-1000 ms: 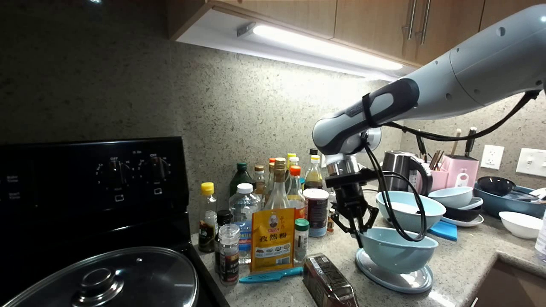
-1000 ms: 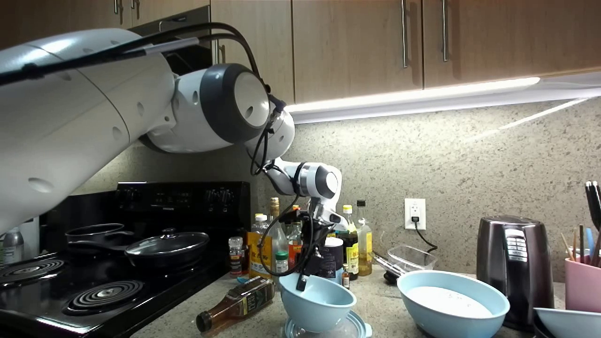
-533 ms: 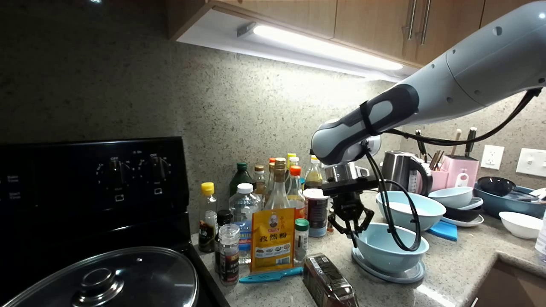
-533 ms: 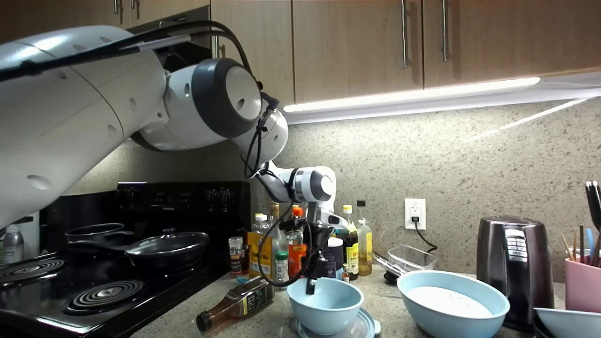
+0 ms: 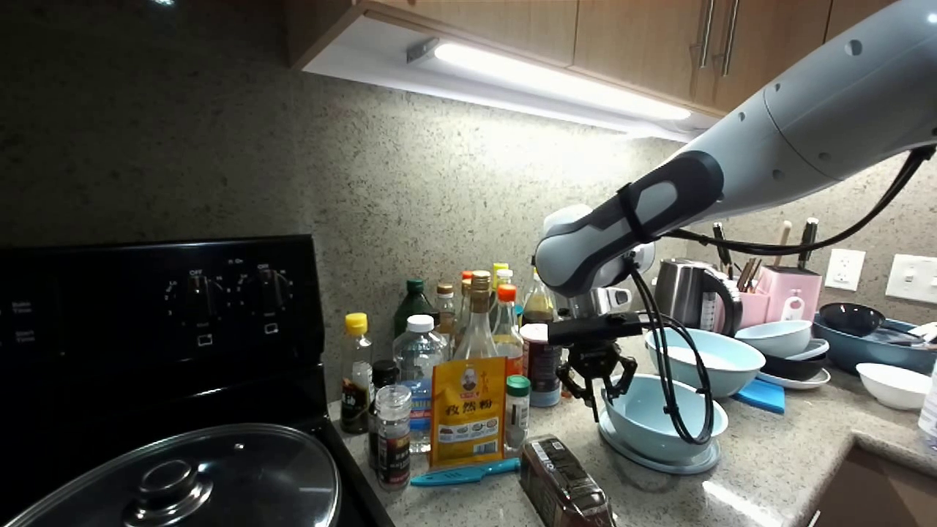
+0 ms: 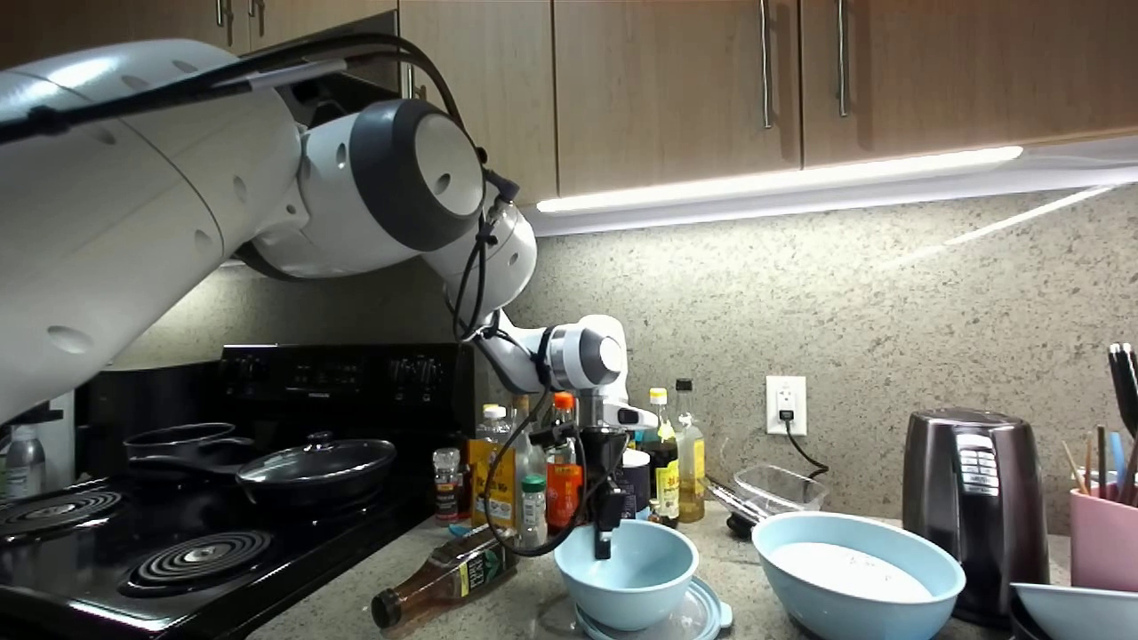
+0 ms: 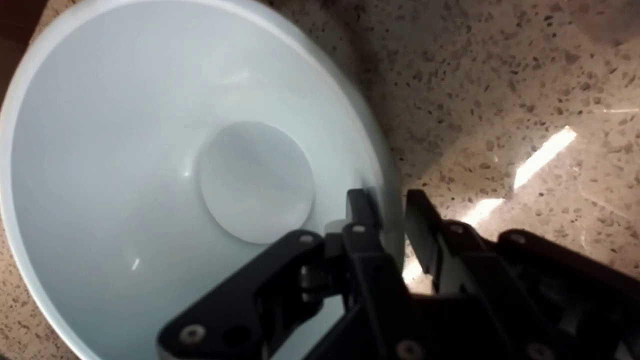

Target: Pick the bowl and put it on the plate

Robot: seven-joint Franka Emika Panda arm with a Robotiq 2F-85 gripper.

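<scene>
The pale blue bowl [image 5: 644, 430] stands about level over the plate [image 5: 681, 468], a flat round piece with a pale blue rim. The bowl [image 6: 631, 606] appears to rest on it, and the plate [image 6: 709, 615] sticks out to one side. In the wrist view the bowl [image 7: 125, 125] hides the plate. My gripper [image 7: 388, 205] is open and straddles the bowl's rim. One finger is inside the bowl; the other is outside with a gap to the wall. My gripper also shows at the rim in both exterior views [image 5: 602, 406] [image 6: 604, 544].
A larger pale blue bowl [image 6: 858, 569] stands close beside, with a kettle [image 6: 973, 516] behind it. A brown bottle [image 5: 564, 483] lies near the plate. A blue knife [image 5: 465, 473], a yellow packet [image 5: 468, 410] and several bottles stand or lie near the wall.
The bowl was tilted in my shut gripper; it has come down level. Bowl and plate have shifted together toward the back wall. The fingers have spread apart at the rim.
</scene>
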